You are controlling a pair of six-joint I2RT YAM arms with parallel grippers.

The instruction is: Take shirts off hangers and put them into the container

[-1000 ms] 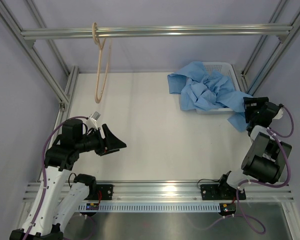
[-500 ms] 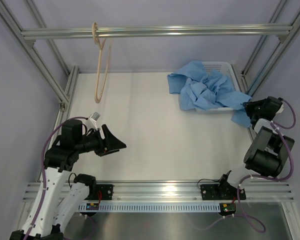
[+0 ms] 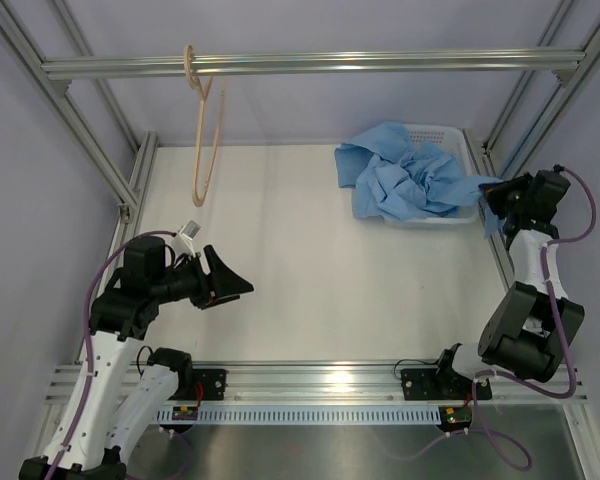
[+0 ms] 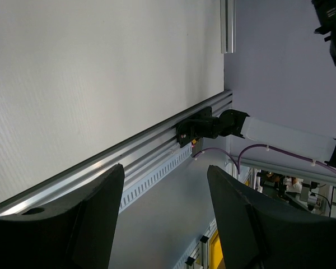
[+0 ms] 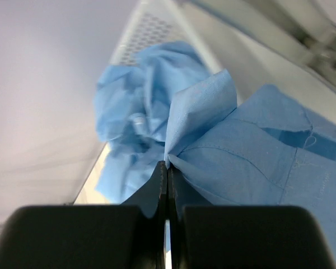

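My right jaws have lifted the trailing shirt (image 3: 410, 175) tail up beside the basket (image 3: 450, 128). From above, the shirt heaps there, spilling over the side; the hanger (image 3: 202, 140) hangs bare. Left wrist: left jaws open, empty. Right wrist: right jaws pinched on cloth. Tucking-in step, I judge; next, carry it over the rim and release.

The top camera looks down over the whole table (image 3: 280, 260). The left wrist camera looks low along its near rail (image 4: 140, 151), seen in both. The right wrist camera is very close to the shirt (image 5: 257, 151); behind is blurred, maybe the basket (image 5: 150, 32)
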